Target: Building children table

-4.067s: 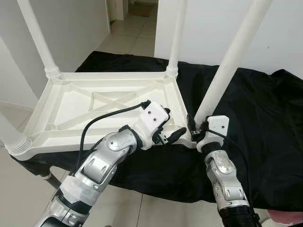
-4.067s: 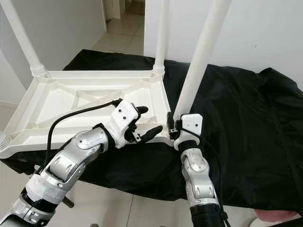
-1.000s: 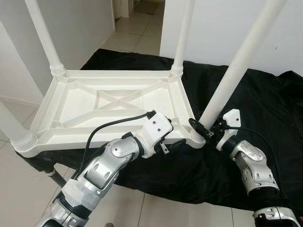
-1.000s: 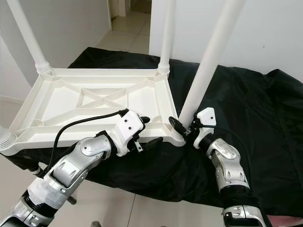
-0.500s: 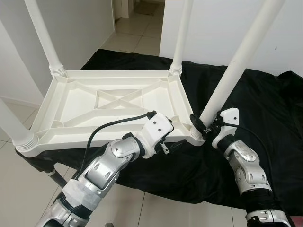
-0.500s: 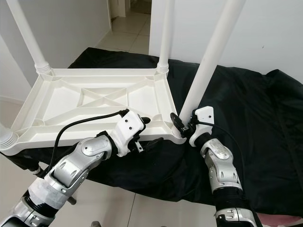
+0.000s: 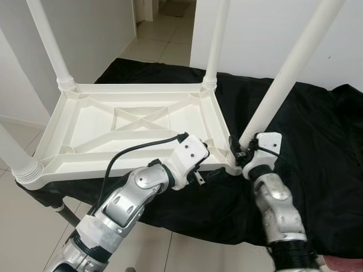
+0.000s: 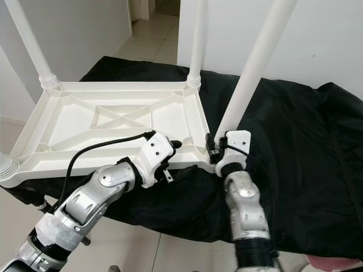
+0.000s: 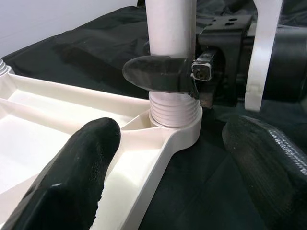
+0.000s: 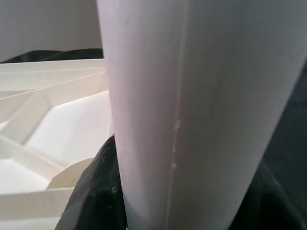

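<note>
Four legs standing in the corners of the upturned white table top (image 7: 130,122), itself resting on the black cloth (image 7: 317,141); by the look of it, little left beyond seating the near-right leg (image 7: 283,79) fully in its threaded socket. Right gripper (image 7: 243,152) clamped round that leg just above the collar, one black finger (image 9: 158,74) wrapped across it. Left gripper (image 7: 205,171) spread wide at the table's near edge, astride the rim, holding nothing. Judged nearly finished; turning upright still to do.

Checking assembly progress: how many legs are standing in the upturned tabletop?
4. One at the far left corner, one at the far right corner, one at the near left corner, and one at the near right corner, gripped at its base by the right gripper.
</note>
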`<state>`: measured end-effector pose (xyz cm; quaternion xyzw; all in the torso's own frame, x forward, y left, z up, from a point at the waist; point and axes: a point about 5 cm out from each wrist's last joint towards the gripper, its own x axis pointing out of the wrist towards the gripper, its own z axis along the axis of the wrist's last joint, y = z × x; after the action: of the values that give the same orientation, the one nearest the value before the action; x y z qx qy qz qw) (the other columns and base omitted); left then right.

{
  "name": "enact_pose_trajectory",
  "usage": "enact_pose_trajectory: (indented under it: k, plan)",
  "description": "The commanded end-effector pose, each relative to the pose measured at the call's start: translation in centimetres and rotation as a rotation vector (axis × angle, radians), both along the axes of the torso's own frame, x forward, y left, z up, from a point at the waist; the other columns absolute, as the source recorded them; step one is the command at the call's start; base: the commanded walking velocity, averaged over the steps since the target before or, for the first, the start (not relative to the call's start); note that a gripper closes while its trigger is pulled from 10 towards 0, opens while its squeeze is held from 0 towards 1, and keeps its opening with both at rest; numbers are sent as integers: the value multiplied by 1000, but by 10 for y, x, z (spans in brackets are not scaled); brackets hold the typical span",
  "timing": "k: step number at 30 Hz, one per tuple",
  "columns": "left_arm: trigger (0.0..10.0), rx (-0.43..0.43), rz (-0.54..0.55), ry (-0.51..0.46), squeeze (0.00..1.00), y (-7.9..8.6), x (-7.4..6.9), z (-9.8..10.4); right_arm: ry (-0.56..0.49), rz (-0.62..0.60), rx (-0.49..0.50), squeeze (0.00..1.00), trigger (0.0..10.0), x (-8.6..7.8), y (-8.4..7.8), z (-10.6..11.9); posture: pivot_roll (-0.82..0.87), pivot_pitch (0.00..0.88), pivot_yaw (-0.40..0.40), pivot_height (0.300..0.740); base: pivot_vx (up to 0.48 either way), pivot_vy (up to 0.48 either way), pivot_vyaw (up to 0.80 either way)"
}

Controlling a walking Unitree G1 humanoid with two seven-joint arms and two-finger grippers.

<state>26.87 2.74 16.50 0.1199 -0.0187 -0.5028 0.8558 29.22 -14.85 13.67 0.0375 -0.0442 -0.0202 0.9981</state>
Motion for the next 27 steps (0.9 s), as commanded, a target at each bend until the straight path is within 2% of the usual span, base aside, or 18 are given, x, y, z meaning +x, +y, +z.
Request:
enact_pose_trajectory:
  k: [1,3,4,6,19,20,21,23,27]
  plan:
    - [10000,14,-93,24,0,-2,-6,-1,85,-85,44,0,10000,-5,3,-16,-58,0,-40,740,0,0,0]
    - [10000,13,-92,25,0,-2,-6,-1,91,-112,62,0,10000,-6,5,-16,-58,0,-40,740,0,0,0]
    - [10000,10,-86,25,0,-1,-5,-1,96,-132,70,0,10000,-6,11,-15,-56,0,-42,740,0,0,0]
    - [10000,8,-83,26,0,-1,-4,0,98,-121,68,0,10000,-6,14,-15,-56,0,-42,740,0,0,0]
    - [10000,5,-74,24,0,1,-4,-1,89,-152,20,0,10000,-13,14,-10,-54,0,-43,740,0,0,0]
    - [10000,6,-74,22,0,1,-5,-1,65,-128,34,1000,10000,-13,15,-7,-51,0,-44,740,0,0,0]
    - [10000,10,-72,21,0,3,-5,-1,11,-58,83,1000,10000,-14,17,0,-51,0,-43,740,0,0,0]
    - [10000,13,-70,17,0,3,-4,-1,-1,-45,87,1000,10000,-14,15,2,-49,0,-43,740,0,0,0]
    - [10000,14,-66,12,0,4,-3,1,-7,-45,41,1000,10000,-13,6,1,-48,0,-41,740,0,0,0]
